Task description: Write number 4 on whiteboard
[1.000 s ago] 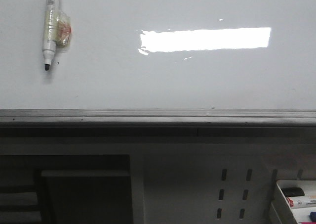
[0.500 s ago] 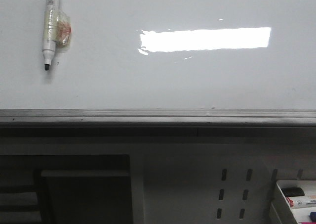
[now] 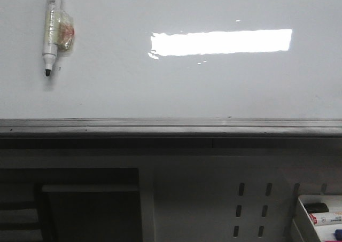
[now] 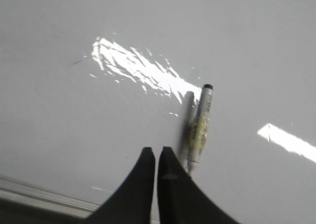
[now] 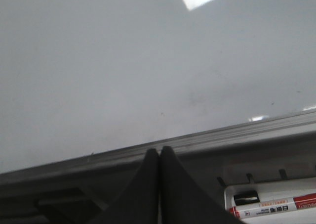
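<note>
White marker [image 3: 51,31] unmoved vs 0.5 s ago, resting on whiteboard [image 3: 187,87]; left gripper [image 4: 157,152] clenched beside it, grasp unclear; no 4 yet.

Print on the marker [image 3: 51,25] label is too blurred to read.
</note>
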